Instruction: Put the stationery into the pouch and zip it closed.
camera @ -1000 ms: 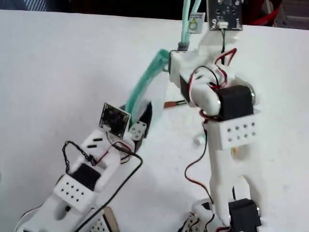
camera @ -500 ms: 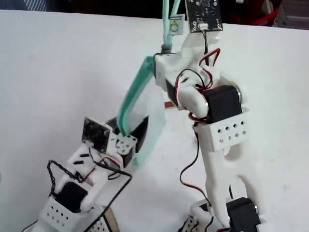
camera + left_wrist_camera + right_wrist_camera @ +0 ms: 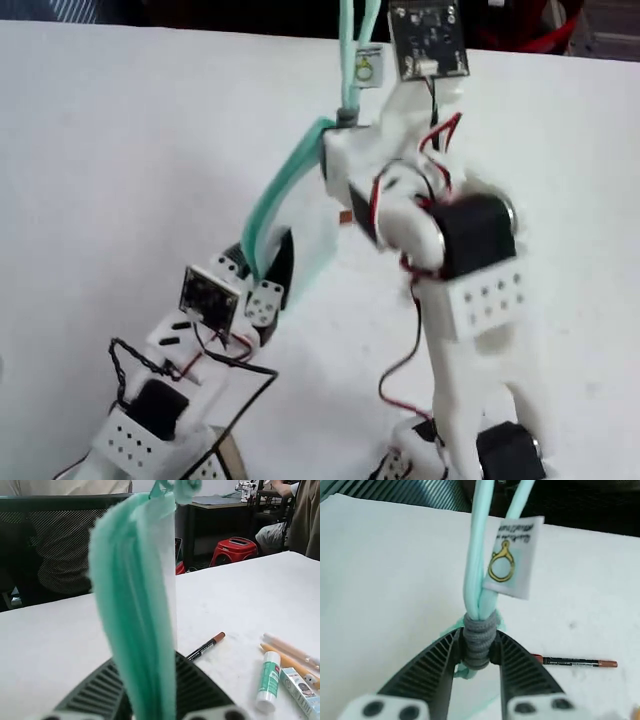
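Your translucent mint-green soft pouch (image 3: 285, 190) hangs off the white table (image 3: 120, 150), stretched on a slant between the two arms near the middle of the scene. Its denser green zip edge is turned to the left and its paler, see-through body to the right. The right gripper (image 3: 479, 641) has the far, upper end: its black ribbed jaws are clenched on the grey wound collar (image 3: 479, 647) where the pale green doubled cord loop (image 3: 482, 555) gathers. A small white paper tag (image 3: 512, 557) with a gold clasp drawn on it hangs from that cord. The left gripper (image 3: 147, 685) has the near, lower end, its dark ribbed jaws pinching the pouch's folded edge, so the material rises from them in a narrow, pleated band. You cannot tell from these views whether the zip is open or closed. The stationery lies on the table, outside the pouch: a black pencil with a copper-brown tip (image 3: 206, 646) just right of the pouch, then two pale wooden pencils (image 3: 287, 648), a white glue stick with a green label (image 3: 267, 680) and a small light-blue box (image 3: 302, 694) close together.
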